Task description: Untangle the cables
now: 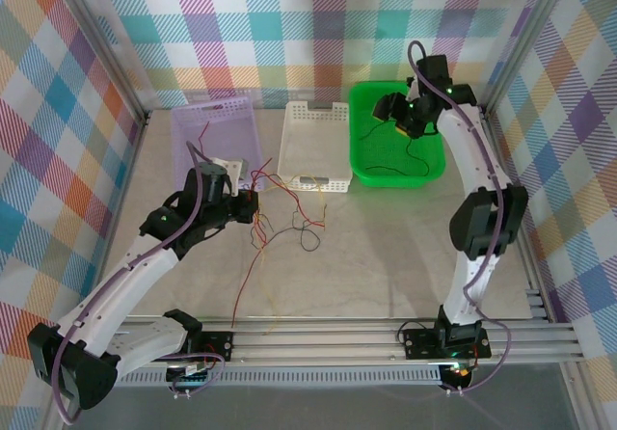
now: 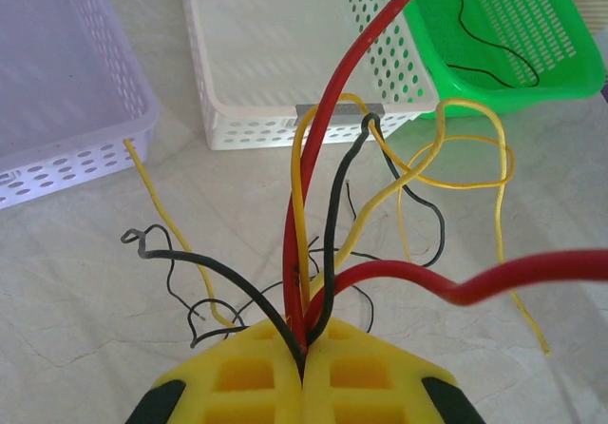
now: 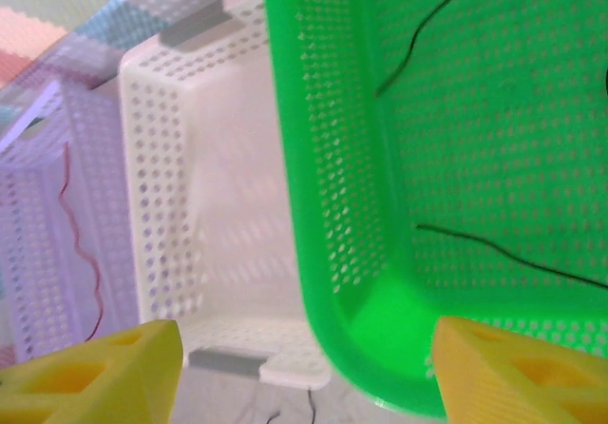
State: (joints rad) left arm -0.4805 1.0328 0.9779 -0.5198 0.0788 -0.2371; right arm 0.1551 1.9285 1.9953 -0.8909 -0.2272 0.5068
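left wrist view: left hand (image 2: 303, 356) clamps bunched cables (image 2: 323, 96).

No legible text or labels.

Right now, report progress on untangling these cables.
Done: one thin black wire lies in the green perforated plastic basket, one red wire in the lilac basket. In hand: the left gripper, jaws shut, holds the red, yellow and black bunch. Left: separating that tangle.
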